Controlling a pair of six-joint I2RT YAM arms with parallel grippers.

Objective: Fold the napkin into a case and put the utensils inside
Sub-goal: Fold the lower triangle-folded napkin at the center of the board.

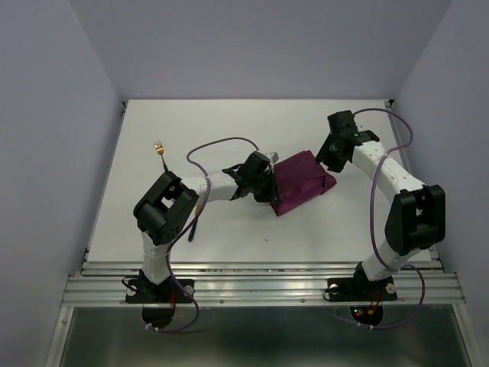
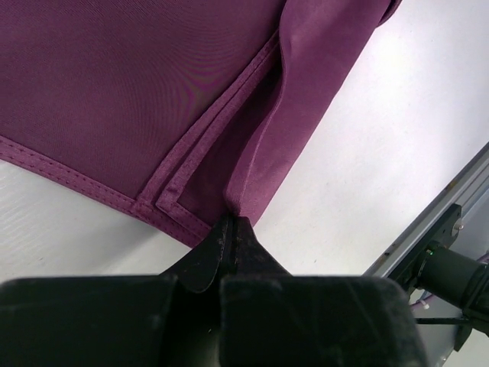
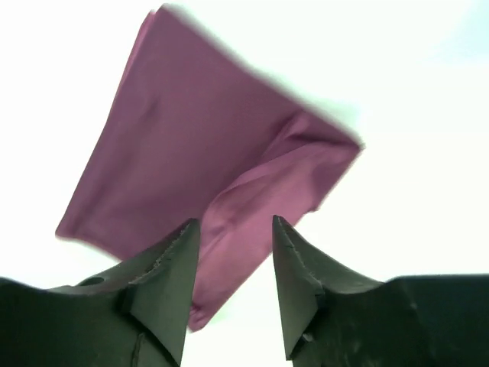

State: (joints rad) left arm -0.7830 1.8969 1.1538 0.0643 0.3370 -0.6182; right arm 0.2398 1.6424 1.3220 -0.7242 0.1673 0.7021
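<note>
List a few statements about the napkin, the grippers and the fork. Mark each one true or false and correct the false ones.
1. The napkin lies folded on the table. True.
2. The right gripper is clamped on the napkin. False: its jaws stand apart and grip nothing.
3. The left gripper is shut at the napkin's edge, pinching a fold. True.
4. The fork is tucked inside the napkin. False: it lies on the bare table, well to the left of the cloth.

Top external: high at the near edge, looking down over the whole table (image 1: 229, 237).
Left wrist: close on the napkin (image 2: 114, 76) hem.
Right wrist: farther off, blurry, apparently the same napkin.
</note>
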